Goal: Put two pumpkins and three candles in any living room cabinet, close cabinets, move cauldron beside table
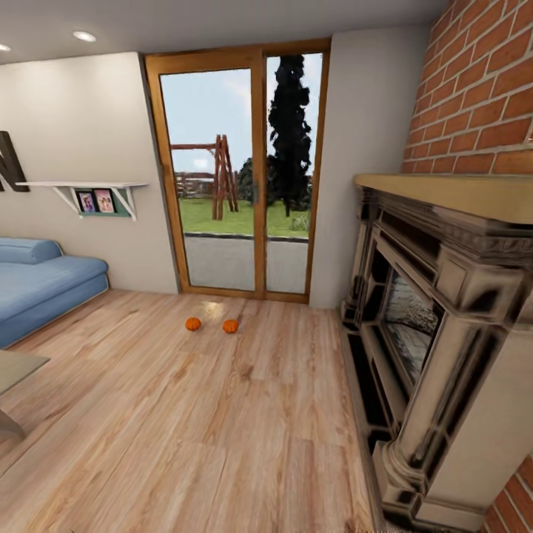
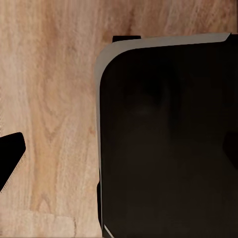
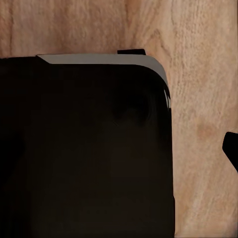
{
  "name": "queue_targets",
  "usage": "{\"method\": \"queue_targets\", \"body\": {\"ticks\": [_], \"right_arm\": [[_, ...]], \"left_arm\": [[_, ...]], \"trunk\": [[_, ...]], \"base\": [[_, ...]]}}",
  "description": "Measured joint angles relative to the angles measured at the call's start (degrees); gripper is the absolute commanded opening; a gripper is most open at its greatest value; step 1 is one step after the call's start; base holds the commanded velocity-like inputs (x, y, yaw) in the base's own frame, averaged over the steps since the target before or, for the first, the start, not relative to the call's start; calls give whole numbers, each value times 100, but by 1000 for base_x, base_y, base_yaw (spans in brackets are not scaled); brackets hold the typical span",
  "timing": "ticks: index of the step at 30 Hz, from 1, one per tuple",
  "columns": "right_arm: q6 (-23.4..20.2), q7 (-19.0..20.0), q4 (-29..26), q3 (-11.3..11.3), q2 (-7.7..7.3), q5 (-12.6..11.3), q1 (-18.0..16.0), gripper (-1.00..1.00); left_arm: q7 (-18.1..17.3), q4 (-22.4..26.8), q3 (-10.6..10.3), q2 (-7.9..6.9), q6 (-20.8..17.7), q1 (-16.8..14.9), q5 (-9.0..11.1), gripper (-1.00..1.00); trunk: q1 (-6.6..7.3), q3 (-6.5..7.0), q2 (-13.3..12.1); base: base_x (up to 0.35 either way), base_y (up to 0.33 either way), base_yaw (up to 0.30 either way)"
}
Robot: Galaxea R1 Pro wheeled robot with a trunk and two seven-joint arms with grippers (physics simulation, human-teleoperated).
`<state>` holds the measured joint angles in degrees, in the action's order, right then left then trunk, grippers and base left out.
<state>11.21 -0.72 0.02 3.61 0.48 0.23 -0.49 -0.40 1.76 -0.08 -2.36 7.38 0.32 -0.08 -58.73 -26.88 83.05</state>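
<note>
Pumpkins [image 1: 193, 323] [image 1: 230, 326] sit side by side on the wood floor [image 1: 185, 414] before the glass door [image 1: 240, 170], far ahead of my jaws, whose state I cannot tell. They look light, rigid and ribbed; I'd pinch each across its middle.

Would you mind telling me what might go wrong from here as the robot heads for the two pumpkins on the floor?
1. The pumpkins sit close together on the bare wooden floor by the glass door; being round, one may roll if nudged while the other is grasped.
2. The fireplace base juts into the floor on the right, so a wide approach could clip it.
3. The table corner at the left edge could catch a turn.
</note>
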Motion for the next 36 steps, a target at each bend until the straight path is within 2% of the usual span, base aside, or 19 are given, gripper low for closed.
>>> {"method": "queue_targets", "body": {"ticks": [36], "right_arm": [[5, 0, 0, 0, 38, 0, 0, 100]], "left_arm": [[0, 0, -5, 0, 0, 0, 0, 100]], "trunk": [[0, 0, 0]], "base": [[0, 0, -261]]}}
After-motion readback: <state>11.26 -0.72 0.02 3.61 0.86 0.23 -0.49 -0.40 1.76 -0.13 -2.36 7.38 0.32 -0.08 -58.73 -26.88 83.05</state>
